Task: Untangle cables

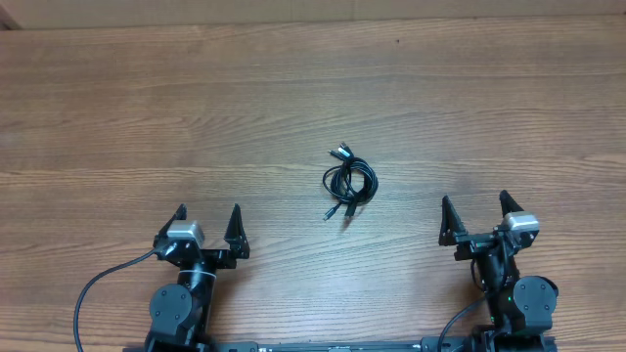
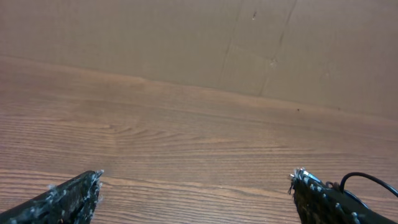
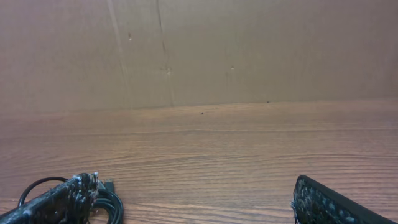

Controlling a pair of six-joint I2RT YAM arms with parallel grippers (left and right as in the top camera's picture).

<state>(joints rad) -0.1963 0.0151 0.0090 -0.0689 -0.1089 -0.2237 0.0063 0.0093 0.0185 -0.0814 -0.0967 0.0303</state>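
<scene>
Two grippers hover at the near edge of the table [image 1: 117,117], jaws spread wide, nothing in either. Left gripper [image 1: 207,209] and right gripper [image 1: 474,198] flank the work and are well apart from it. Both point toward the far side. Reads as a ready stance, with the task not yet begun.

Cables [image 1: 350,181] lie on bare wood roughly midway between the two, further out than both. They are loosely looped into one small coil with strands crossing each other; the number of cords is not clear.

Two plugs stick out on the far side. Two tails [image 1: 331,210] trail toward the near side. So the bundle's long axis runs near-to-far, about in line with the grippers' pointing, and the coil bulges slightly to the right.

Each wrist view catches only a dark loop at its inner edge, so the bundle is off-centre for both.

Judgement: either arm could reach it, and the loose tails look like the easiest places to pinch. The crossed middle would likely tighten if pulled first.
</scene>
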